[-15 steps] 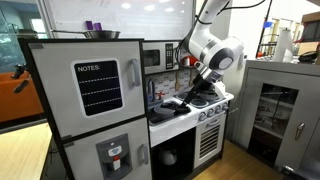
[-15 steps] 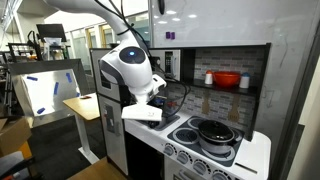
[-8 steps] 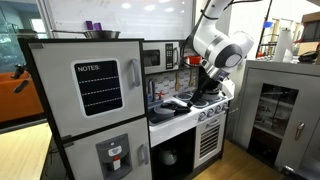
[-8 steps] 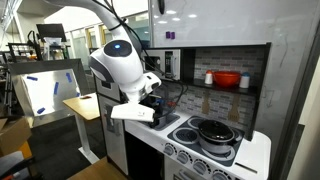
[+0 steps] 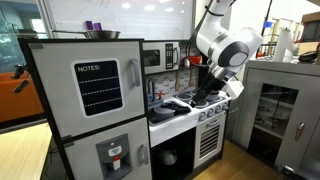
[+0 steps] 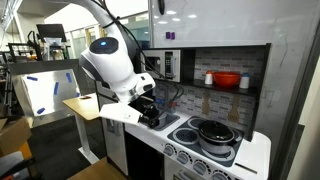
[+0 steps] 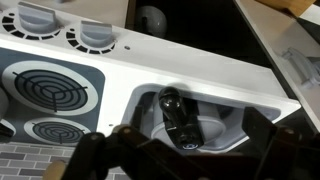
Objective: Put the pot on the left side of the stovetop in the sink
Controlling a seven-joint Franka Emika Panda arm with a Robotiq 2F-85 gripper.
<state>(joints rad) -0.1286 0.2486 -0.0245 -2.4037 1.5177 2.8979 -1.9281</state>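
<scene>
With the small grey round pot [image 7: 176, 112] lying in the white moulded sink [image 7: 245, 118], your jaws stand spread and empty above it, release apparently complete; lift straight clear.

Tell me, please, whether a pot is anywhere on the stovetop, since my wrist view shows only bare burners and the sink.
Observer: Yes, in an exterior view a dark pot sits on a burner of the stovetop.
Operator: Is the gripper close to it?
Observer: No, the gripper hangs off to one side, clearly apart from the dark pot.
Operator: Is anything above the stovetop?
Observer: A red bowl rests on the shelf above it.
</scene>
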